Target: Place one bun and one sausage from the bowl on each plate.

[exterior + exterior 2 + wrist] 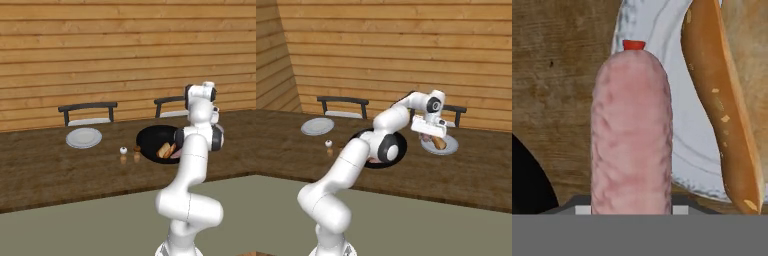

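Note:
My gripper [428,133] is shut on a pink sausage [631,135] with a red tip, which runs straight out from the hand. It hangs just above the right plate [450,148], over the plate's near rim [687,130]. A golden bun [722,100] lies on that plate, right beside the sausage. The black bowl [150,139] sits in the middle of the table and still holds a bun [164,150] and a pink sausage [176,155]. The left plate [84,137] lies bare. My arm hides most of the bowl in the right base view.
Two small shakers [123,150] [137,148] stand between the left plate and the bowl. Two dark chairs [87,112] [456,111] stand behind the wooden table [50,170], against a plank wall. The table's front edge runs close to the base.

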Controlling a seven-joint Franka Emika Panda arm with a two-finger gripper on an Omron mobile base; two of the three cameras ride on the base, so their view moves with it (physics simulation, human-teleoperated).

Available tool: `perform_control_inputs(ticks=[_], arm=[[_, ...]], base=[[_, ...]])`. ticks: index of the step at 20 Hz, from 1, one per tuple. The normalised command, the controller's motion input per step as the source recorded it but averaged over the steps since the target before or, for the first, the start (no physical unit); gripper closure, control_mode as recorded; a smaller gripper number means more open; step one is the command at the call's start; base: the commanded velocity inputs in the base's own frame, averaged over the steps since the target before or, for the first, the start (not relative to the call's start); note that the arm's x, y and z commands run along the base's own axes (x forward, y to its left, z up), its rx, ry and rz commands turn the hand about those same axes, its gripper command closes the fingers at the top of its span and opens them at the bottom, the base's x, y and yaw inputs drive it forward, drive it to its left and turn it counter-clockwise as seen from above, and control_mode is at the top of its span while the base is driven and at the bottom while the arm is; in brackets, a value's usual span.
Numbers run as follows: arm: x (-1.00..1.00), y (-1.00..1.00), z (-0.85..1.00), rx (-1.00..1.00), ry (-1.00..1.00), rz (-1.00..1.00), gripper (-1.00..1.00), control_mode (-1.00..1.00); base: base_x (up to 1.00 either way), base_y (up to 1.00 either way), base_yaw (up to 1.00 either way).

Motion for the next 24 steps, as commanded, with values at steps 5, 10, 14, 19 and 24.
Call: perform_control_inputs(ticks=[5, 10, 14, 19, 24], arm=[[0.05, 0.00, -0.63, -0.12, -0.31, 0.01, 1.00, -1.00], [0.00, -0.02, -0.24, -0.19, -0.12, 0.00, 1.00, -1.00], [-0.05, -0.02, -0.03, -0.05, -0.04, 0.01, 1.00, -1.00], [0.00, 0.00, 0.00, 0.00, 0.00, 0.00, 1.00, -1.00], [0.00, 0.00, 0.00, 0.00, 0.00, 0.00, -1.00, -1.00]], base=[[0.00, 0.00, 0.00], [0.00, 0.00, 0.00], [0.00, 0.00, 0.00], [0.00, 0.00, 0.00], [0.00, 0.00, 0.00]])
